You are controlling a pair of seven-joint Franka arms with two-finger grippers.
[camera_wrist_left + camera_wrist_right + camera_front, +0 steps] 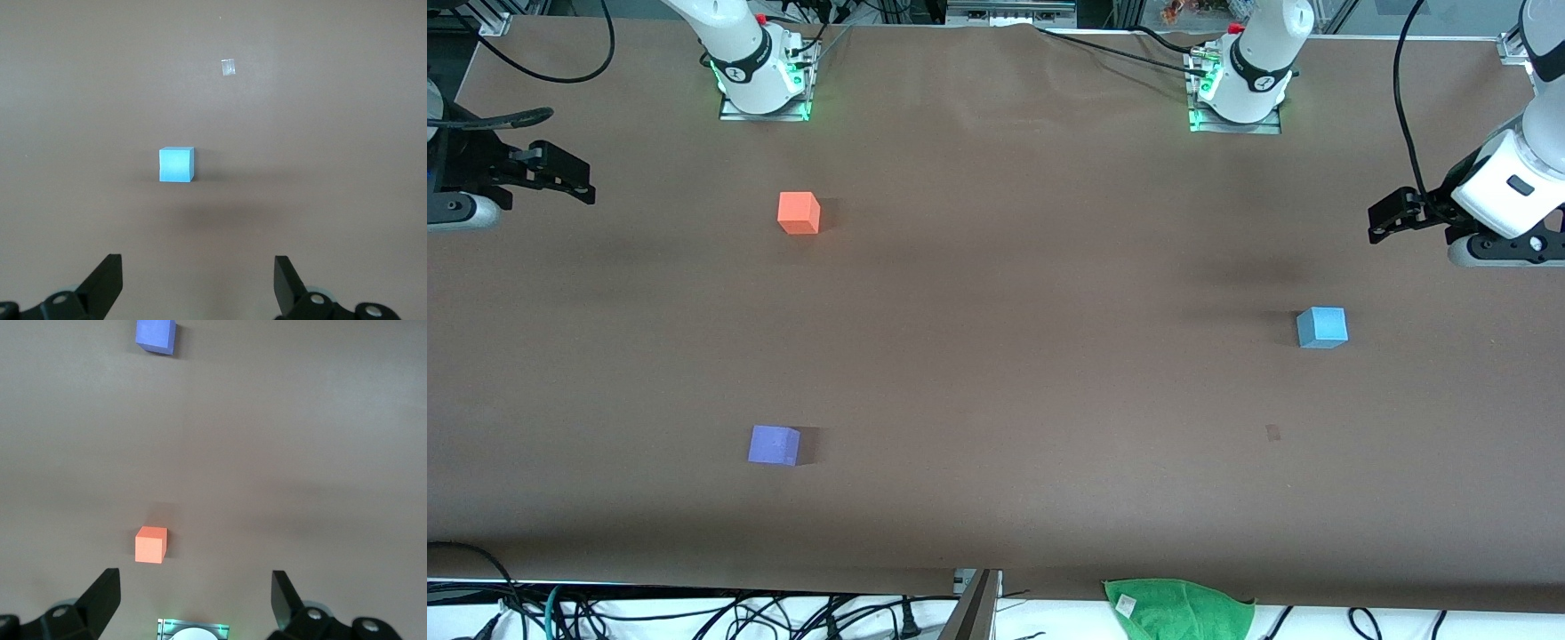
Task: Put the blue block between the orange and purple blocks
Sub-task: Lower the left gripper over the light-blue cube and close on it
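Note:
The sky-blue block (1321, 326) sits on the brown table toward the left arm's end; it also shows in the left wrist view (177, 165). The orange block (799, 212) sits toward the right arm's end, near that arm's base. The purple block (774, 444) lies nearer the front camera than the orange one, with a wide bare gap between them. Both show in the right wrist view, the orange block (151, 545) and the purple block (156, 335). My left gripper (1380, 222) (198, 267) is open, empty, raised beside the blue block. My right gripper (587, 182) (195, 583) is open, empty, at the table's end.
A green cloth (1178, 604) lies at the table's edge nearest the front camera. A small pale mark (1272, 433) (229, 67) is on the table near the blue block. The arm bases (765, 80) (1240, 89) stand along the table's edge farthest from the front camera.

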